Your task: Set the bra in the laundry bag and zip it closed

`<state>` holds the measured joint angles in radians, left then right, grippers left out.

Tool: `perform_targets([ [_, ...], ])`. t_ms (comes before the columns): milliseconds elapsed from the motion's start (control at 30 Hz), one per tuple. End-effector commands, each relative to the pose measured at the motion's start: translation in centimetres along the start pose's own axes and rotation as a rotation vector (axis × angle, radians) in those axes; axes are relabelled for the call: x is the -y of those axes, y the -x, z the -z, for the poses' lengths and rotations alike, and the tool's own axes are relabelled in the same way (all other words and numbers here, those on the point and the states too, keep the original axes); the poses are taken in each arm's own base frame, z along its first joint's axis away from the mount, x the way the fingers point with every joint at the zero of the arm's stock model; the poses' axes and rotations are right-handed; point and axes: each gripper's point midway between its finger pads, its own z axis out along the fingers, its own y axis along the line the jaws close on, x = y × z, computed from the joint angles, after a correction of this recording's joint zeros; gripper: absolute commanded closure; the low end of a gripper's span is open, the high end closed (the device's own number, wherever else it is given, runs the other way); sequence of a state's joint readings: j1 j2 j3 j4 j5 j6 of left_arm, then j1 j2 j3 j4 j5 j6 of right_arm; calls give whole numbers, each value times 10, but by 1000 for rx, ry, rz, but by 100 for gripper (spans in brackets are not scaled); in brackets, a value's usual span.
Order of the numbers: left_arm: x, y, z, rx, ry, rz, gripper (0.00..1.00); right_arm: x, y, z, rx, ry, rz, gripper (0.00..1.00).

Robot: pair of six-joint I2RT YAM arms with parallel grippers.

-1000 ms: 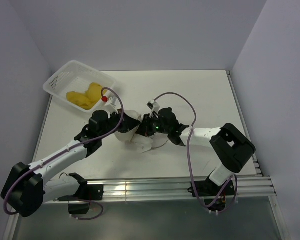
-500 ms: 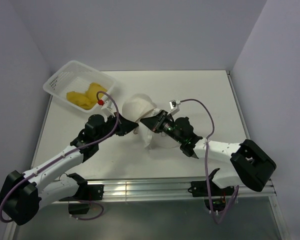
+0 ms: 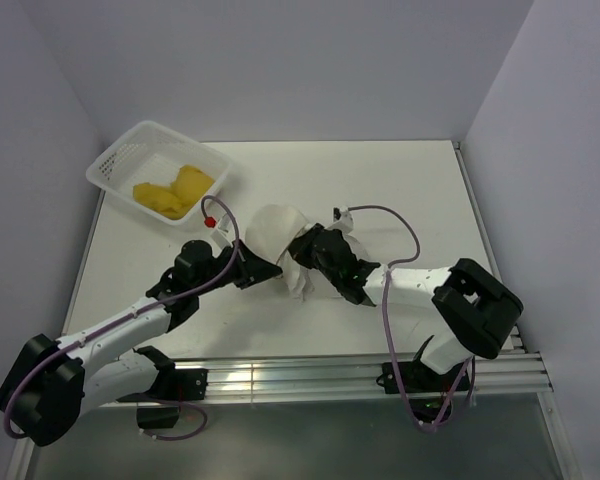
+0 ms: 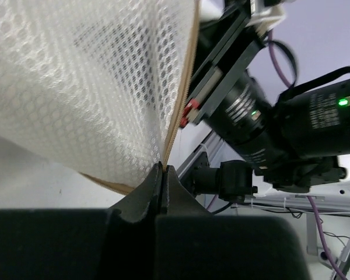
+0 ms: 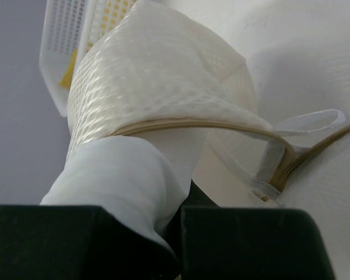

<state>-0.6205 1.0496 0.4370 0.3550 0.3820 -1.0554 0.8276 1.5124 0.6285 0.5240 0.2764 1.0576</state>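
The laundry bag (image 3: 270, 228), white mesh with a tan rim (image 4: 184, 87), sits raised at mid-table between both arms. My left gripper (image 3: 272, 268) is shut on the bag's rim at its near-left side; in the left wrist view its jaws (image 4: 163, 166) pinch the tan edge under the mesh (image 4: 76, 87). From the right, my right gripper (image 3: 308, 252) is shut on smooth white fabric, the bra (image 5: 122, 175) by its look, which runs under the rim into the bag (image 5: 151, 76). That gripper's (image 5: 184, 201) fingertips are hidden by the fabric.
A white perforated basket (image 3: 120, 160) holding yellow fabric pieces (image 3: 170, 190) stands at the far left corner. The right arm's wrist and camera (image 4: 291, 122) sit close beside the bag's rim. A white strap loop (image 5: 315, 119) is attached to the bag at the end of its tan zip.
The bag has been drawn up from a low bundle under both wrists into a raised shape. The right arm swung out to the right and has come partly back; both grips held.
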Motion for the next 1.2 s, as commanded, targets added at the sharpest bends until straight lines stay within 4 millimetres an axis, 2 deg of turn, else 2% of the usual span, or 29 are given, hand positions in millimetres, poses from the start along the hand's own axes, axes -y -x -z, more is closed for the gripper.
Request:
perform_targets([
  [0,24,-7,8,-35,-100,37,100,-15,36,-11,149,-71,-11,100],
  [100,10,-11,6,-33,-55,53,100,-11,32,-21,147,-103,-6,100],
  [167,-2,-10,6,-13,-7,58,100,-7,26,-24,129,-108,6,89],
  [200,-6,-8,6,-2,11,56,100,-5,22,-25,104,-113,29,77],
  [233,-11,-5,5,23,33,54,100,-5,20,-24,93,-116,44,54],
  [333,-12,2,4,51,51,29,100,6,16,-13,67,-130,78,29],
  [367,-13,6,3,69,57,27,100,0,21,-6,71,-112,83,24],
  [400,-14,7,3,77,61,26,100,2,21,-3,57,-111,127,19],
  [533,-20,12,4,111,88,20,100,0,15,18,-43,-73,201,15],
  [700,-29,23,10,162,137,-3,100,17,12,46,-155,-99,336,0],
  [733,-28,27,11,174,138,-11,100,14,16,52,-159,-88,347,0],
  [767,-28,32,13,190,142,-21,100,21,13,57,-194,-99,369,0],
  [867,-26,38,13,197,138,-35,100,51,30,65,-179,-153,330,4],
  [900,-26,39,13,198,139,-37,100,79,43,66,-155,-218,289,8],
  [933,-26,39,13,196,136,-39,100,86,51,69,-139,-226,268,19],
  [1033,-28,38,12,189,136,-44,100,119,67,80,-69,-323,243,37],
  [1133,-33,36,11,180,137,-38,100,147,68,83,-64,-418,233,37],
  [1167,-32,36,10,179,128,-40,100,150,68,80,-60,-413,220,37],
])
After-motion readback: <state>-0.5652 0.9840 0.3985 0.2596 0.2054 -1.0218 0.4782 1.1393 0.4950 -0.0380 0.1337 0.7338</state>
